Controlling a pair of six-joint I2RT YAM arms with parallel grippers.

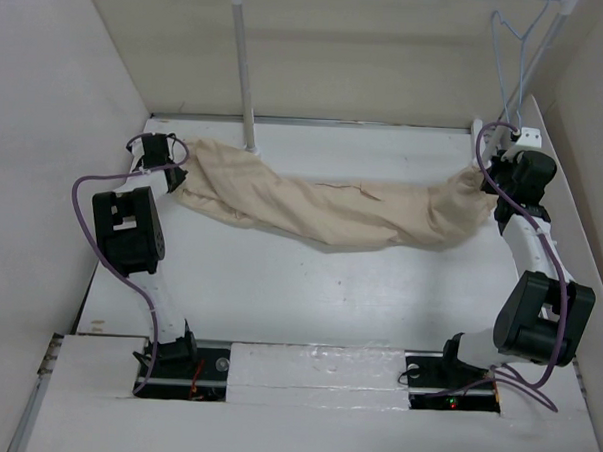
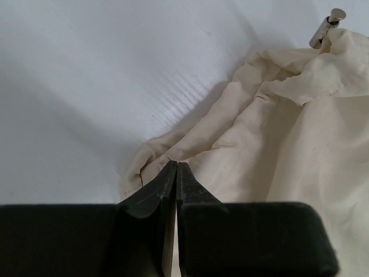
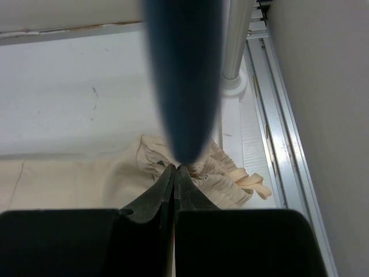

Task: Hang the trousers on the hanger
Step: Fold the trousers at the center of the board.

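The beige trousers [image 1: 332, 212] lie stretched across the table between both grippers. My left gripper [image 1: 176, 176] is shut on their left end; in the left wrist view the jaws [image 2: 176, 165] pinch a fold at the edge of the cloth [image 2: 277, 150]. My right gripper [image 1: 487, 177] is shut on the gathered waistband [image 3: 228, 184] at the right end, where a drawstring loop [image 3: 253, 183] trails. The thin pale blue hanger [image 1: 511, 55] hangs at the back right, just above the right gripper. It shows as a blurred blue bar [image 3: 184, 75] right in front of the right wrist camera.
A white rack pole [image 1: 243, 63] stands at the back centre on a foot. A second pole [image 3: 236, 40] rises by the right wall next to a metal rail [image 3: 277, 115]. A small metal pin [image 2: 327, 26] shows beyond the cloth. Walls enclose the table on three sides.
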